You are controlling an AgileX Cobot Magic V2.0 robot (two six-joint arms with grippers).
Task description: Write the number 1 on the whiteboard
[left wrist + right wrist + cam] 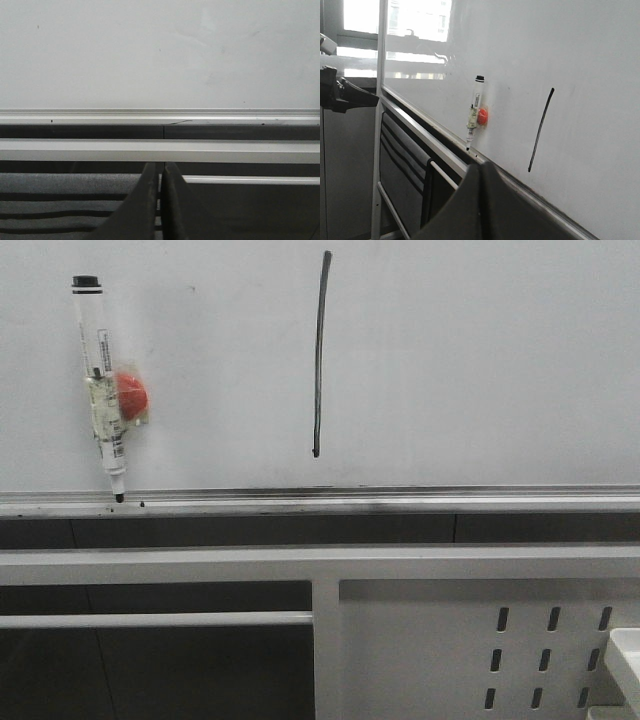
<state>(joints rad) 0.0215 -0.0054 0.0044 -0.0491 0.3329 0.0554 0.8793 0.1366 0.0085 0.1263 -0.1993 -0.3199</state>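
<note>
The whiteboard [480, 370] fills the upper front view, with its silver rail [400, 502] along the lower edge. The number 1 [319, 355] is a thin dark, slightly curved stroke on it; it also shows in the right wrist view [541, 131]. A marker pen [103, 390] hangs tip down on a red holder [132, 393] at the board's left, also seen in the right wrist view [474, 112]. My left gripper [160, 172] is shut and empty, below the rail. My right gripper [480, 167] is shut and empty, back from the board. Neither gripper shows in the front view.
A white frame bar [320, 565] runs under the rail. A white perforated metal panel [500, 650] stands at the lower right, with a white tray edge [625, 655] beside it. A thin rod [150, 620] crosses the lower left. Windows [395, 20] reflect in the board's far end.
</note>
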